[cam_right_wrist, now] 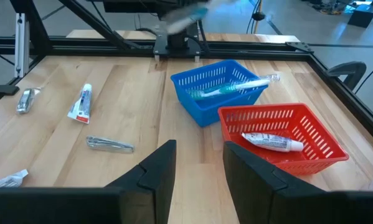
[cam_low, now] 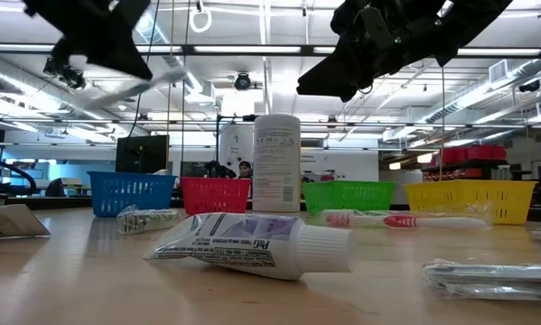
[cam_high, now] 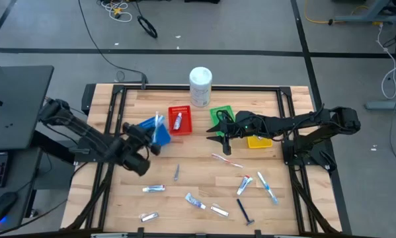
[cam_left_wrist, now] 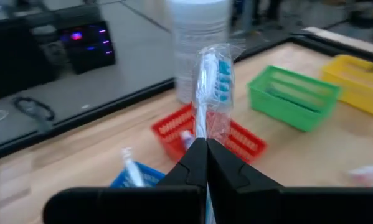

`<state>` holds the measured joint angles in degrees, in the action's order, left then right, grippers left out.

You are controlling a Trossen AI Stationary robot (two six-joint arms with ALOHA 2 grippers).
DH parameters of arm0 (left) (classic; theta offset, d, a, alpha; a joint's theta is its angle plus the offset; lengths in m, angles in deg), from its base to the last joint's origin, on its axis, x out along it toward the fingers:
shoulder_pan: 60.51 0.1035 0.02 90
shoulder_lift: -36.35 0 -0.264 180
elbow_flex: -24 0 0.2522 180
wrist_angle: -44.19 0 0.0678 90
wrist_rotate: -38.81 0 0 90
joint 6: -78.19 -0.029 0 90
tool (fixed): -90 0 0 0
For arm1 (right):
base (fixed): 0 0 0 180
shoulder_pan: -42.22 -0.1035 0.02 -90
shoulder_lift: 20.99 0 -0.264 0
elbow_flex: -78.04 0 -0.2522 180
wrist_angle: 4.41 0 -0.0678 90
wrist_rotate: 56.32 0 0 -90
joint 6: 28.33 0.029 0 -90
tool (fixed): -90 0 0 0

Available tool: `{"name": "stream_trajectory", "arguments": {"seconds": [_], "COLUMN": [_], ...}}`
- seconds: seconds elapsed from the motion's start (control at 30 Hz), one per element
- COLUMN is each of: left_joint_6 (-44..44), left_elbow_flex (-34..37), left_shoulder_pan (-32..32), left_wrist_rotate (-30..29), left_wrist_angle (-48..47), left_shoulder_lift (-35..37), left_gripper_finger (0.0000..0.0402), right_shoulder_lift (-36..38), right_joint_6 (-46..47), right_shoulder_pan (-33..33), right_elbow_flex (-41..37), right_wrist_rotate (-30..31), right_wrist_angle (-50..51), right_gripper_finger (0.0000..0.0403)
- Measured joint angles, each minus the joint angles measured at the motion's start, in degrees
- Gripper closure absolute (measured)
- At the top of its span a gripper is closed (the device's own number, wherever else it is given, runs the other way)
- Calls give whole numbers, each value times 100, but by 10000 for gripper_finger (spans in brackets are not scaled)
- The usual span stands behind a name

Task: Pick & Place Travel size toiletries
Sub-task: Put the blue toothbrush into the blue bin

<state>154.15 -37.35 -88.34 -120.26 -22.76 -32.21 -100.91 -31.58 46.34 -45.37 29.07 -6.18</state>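
Over the worktop (cam_high: pixel 204 165), the left gripper (cam_left_wrist: pixel 206 149) is holding a wrapped toothbrush (cam_left_wrist: pixel 211 87) above the blue basket (cam_high: pixel 153 131) near the rear edge. It should centre over the basket, lower, then release. The right gripper (cam_right_wrist: pixel 198 158) is hanging with fingers parted beside the green basket (cam_high: pixel 219 116). The lettering on the front toothpaste (cam_low: pixel 252 244) is partly readable.

I see a gray floor (cam_high: pixel 250 26) with cables (cam_high: pixel 121 10) around my wooden table (cam_high: pixel 204 182). Long ceiling lights (cam_low: pixel 252 50) shine above. A black desk (cam_high: pixel 12 106) stands beside me.
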Motion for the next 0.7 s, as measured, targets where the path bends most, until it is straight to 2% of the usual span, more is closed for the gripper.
{"name": "stream_trajectory", "arguments": {"seconds": [0.17, 0.27, 0.5, 0.7], "left_joint_6": [490, 610, -232, -883], "left_elbow_flex": [830, 1386, 2278, 2550], "left_shoulder_pan": [554, 774, 1170, 1512], "left_wrist_rotate": [-91, -159, -377, -158], "left_wrist_angle": [924, 1800, 3724, 4600], "left_shoulder_lift": [-2, -2, -2, -2], "left_gripper_finger": [398, 398, 398, 398], "right_shoulder_lift": [0, 0, 0, 0], "right_joint_6": [0, 0, 0, 0], "right_shoulder_pan": [0, 0, 0, 0], "right_elbow_flex": [0, 0, 0, 0], "right_wrist_rotate": [-1, 0, 0, 0], "right_wrist_angle": [-17, -17, -22, -22], "right_gripper_finger": [260, 260, 260, 260]}}
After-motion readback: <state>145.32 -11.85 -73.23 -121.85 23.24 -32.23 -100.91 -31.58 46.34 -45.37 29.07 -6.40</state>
